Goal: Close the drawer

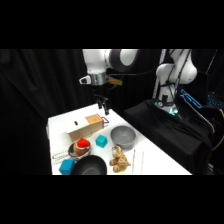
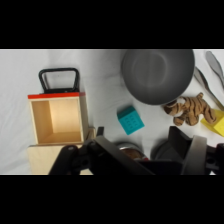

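The gripper [image 1: 104, 108] hangs above the pulled-out drawer [image 2: 56, 118]; its fingers are parted

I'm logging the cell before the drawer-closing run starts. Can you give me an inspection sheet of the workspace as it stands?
Surface: white table, partly covered with objects.
Job's things: drawer pulled out of its tan box, empty inside, black wire handle at its front.
Clutter: grey bowl; teal cube; second teal cube; brown plush toy; black bowl; red object in a small dish; yellow item at the edge; metal utensils.
End effector: hangs above the drawer's outer end; fingers open.
Cables: nothing seen on the table.
Surroundings: black drapes; arm base at upper right.
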Robot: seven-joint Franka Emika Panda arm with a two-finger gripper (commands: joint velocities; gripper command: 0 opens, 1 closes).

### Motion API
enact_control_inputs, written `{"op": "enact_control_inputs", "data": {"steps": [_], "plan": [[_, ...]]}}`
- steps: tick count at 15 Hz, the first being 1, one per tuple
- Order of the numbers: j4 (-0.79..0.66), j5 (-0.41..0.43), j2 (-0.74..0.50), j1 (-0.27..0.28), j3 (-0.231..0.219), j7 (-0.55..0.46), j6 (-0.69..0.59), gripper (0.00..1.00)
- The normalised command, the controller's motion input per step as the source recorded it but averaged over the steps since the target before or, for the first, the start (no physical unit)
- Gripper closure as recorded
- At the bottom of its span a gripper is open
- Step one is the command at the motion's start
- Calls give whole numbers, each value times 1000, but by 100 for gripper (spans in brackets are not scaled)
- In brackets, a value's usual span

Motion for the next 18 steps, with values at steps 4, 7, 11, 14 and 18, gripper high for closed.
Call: {"op": "enact_control_inputs", "data": {"steps": [4,7,11,14,18], "plan": [[-430,-94,-303,-114,-78,-274,370,0],[-437,-87,-324,-96,-66,-251,408,0],[-420,-24,-316,-75,-55,-209,395,0],[-420,113,-285,-52,-50,-242,439,0],[-342,262,-158,-29,-46,-334,426,0]]}}
